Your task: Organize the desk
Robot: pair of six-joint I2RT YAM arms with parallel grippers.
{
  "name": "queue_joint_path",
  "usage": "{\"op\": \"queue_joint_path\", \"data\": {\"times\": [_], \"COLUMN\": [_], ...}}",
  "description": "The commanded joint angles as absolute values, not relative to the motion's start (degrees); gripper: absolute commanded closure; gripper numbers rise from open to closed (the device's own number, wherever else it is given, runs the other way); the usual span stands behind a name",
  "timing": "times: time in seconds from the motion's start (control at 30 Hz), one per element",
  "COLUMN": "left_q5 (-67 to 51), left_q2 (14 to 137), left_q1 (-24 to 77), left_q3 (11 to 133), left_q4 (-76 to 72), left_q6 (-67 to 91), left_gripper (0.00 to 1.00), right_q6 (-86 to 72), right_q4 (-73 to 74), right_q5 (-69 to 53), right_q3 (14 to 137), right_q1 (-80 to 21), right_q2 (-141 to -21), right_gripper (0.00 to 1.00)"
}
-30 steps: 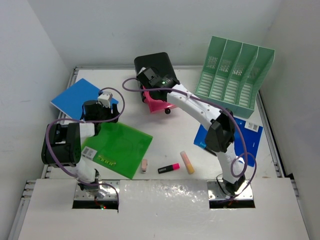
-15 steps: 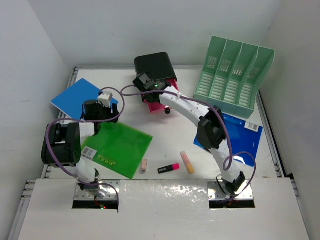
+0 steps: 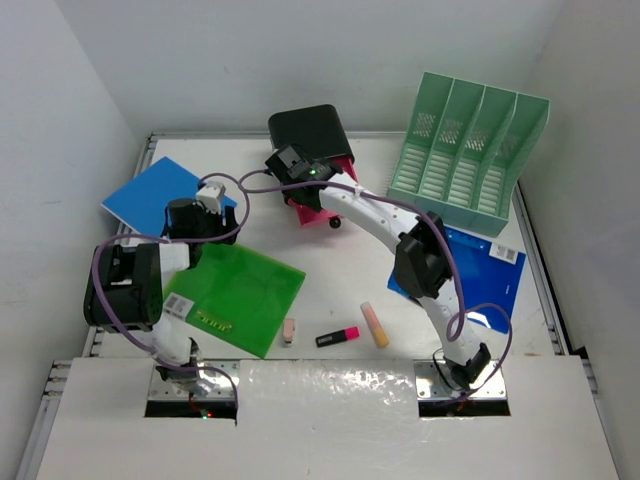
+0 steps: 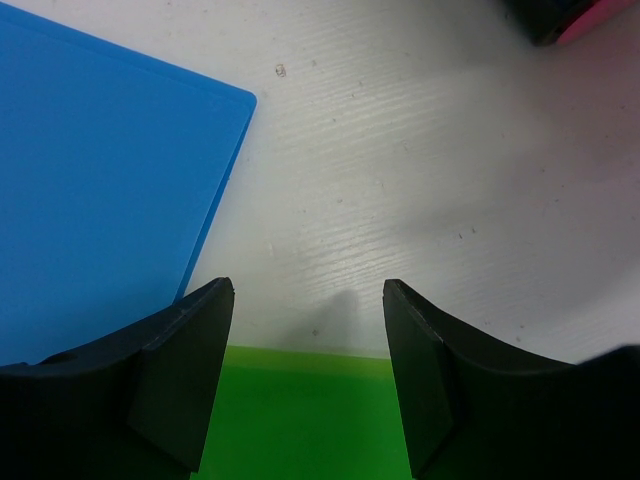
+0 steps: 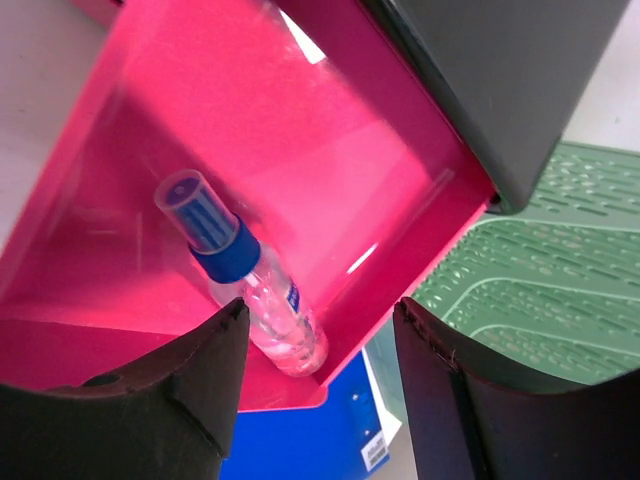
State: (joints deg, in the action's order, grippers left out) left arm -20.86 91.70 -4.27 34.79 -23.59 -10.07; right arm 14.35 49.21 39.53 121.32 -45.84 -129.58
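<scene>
Pink drawer (image 5: 330,170) holds a bottle (image 5: 245,275) just beneath the right gripper (image 5: 320,305), jaws parted, empty; a careless retreat could snag the rim.

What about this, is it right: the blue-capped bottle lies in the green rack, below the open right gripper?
Not quite. The right wrist view shows the blue-capped bottle lying in the pink tray, not the green rack, below the open right gripper.

Three folders (image 3: 245,290), two markers (image 3: 338,336), perhaps one eraser (image 3: 289,330).
</scene>
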Motion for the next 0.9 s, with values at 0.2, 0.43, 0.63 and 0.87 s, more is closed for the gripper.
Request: {"op": "queue_joint_path", "data": {"times": [0.2,0.43,0.63,0.87], "left_q5": [-22.1,-22.3,-23.2,-23.2], "left_q2": [93.0,92.8,92.9,93.1], "left_q1": [-4.8,-4.8,-4.8,-4.8], "left_q3": [37.5,37.5,37.8,38.0], "left_q4": [-23.9,-23.7,-23.3,-23.0], "left_q6": [-10.5,-10.5,-10.5,-10.5], "left_gripper": [0.4,0.41,0.41,0.41], "right_q6": [10.6,-1.7,-13.2,-18.0], "right_q4": [43.7,22.5,8.8,-2.9], "right_q5": [31.5,23.7,19.0,18.8], "right_q3": [118.2,87.7,60.7,50.5], "right_q1": [-45.7,-45.7,-45.8,-45.8], "right_q2": [-119.8,-97.4,-84.0,-84.4], "right_gripper": [0.4,0.34,0.39,0.4]}}
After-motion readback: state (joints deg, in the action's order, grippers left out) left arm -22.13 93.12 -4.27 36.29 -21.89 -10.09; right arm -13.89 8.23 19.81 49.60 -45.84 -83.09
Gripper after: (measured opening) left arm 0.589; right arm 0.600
